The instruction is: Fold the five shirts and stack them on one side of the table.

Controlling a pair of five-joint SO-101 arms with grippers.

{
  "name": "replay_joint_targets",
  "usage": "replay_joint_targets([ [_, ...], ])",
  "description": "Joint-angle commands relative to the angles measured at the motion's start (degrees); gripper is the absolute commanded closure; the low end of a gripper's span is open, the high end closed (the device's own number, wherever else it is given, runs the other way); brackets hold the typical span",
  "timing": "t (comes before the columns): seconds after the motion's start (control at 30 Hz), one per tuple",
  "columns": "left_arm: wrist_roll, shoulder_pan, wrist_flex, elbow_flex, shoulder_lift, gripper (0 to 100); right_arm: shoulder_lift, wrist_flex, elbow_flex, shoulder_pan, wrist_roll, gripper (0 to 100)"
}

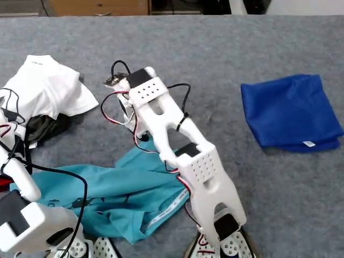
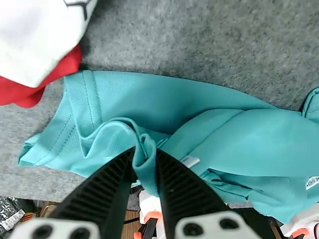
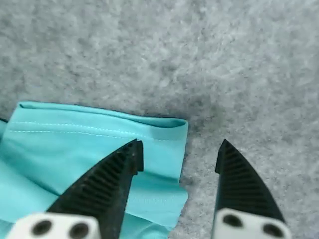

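A grey felt cover (image 1: 215, 59) spreads wide, fuzzy and speckled. Beyond its far edge stands a piece of light wooden furniture (image 1: 97, 7), with darker shapes beside it.

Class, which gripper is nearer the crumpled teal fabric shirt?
Left. The left gripper pinches a fold of the teal shirt; the right gripper hangs open over its hemmed corner.

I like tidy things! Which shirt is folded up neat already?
The blue shirt, a flat square lying alone on the table. The teal shirt is rumpled, and the white shirt is bunched in a heap.
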Motion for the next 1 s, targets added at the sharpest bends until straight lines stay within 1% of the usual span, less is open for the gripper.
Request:
replay_joint_targets([
  [0.0,-0.44,-0.53,0.53,-0.26,-1.8,98,-0.13,1.14,-2.07,1.01,-0.97,75.3],
  [0.47,-0.26,-0.62,0.53,0.0,-1.98,98,7.16,0.18,-2.68,1.19,-0.7,75.3],
  [0.83,-0.26,-0.7,0.53,0.0,-2.15,98,2.42,1.14,-6.02,0.84,-0.88,75.3],
  [0.97,-0.26,-0.7,0.53,0.0,-2.15,98,3.12,0.7,-5.49,0.84,-0.88,75.3],
])
